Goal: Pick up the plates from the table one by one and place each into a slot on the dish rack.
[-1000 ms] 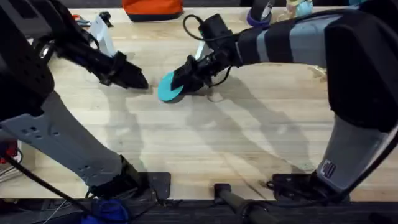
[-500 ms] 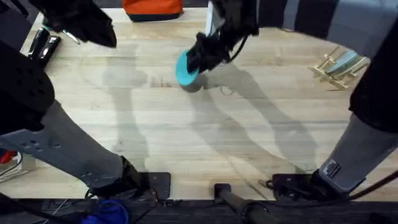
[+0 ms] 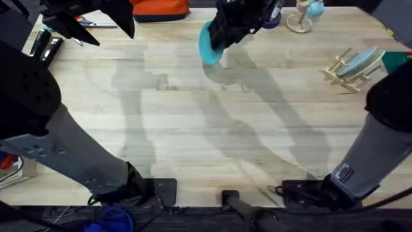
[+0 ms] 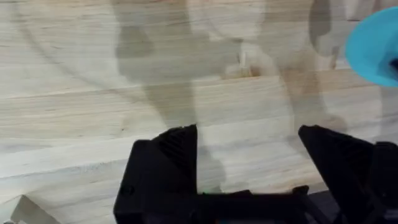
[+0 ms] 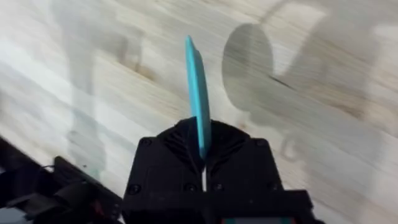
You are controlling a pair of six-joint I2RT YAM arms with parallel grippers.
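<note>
Light wood table (image 3: 193, 135), two arms raised above it, one plate in hand, two plates racked.

The table's bare planks carry the arms' shadows across the middle. The right gripper (image 3: 222, 32), at 12 o'clock in the overhead view, is clamped on the cyan plate (image 3: 207, 42); the plate is held on edge and clear of the wood, its disc projecting from the fingertips toward 7 o'clock. The right wrist view confirms the jaws are pinched narrow on the plate's rim (image 5: 198, 93), edge-on between them. The left gripper (image 3: 106, 16), at 10 o'clock, stands spread wide with nothing between its fingers (image 4: 168, 162). The dish rack (image 3: 351, 69) sits at 2 o'clock, well apart from both grippers, with two paler plates (image 3: 362, 60) tilted in slots.
</note>
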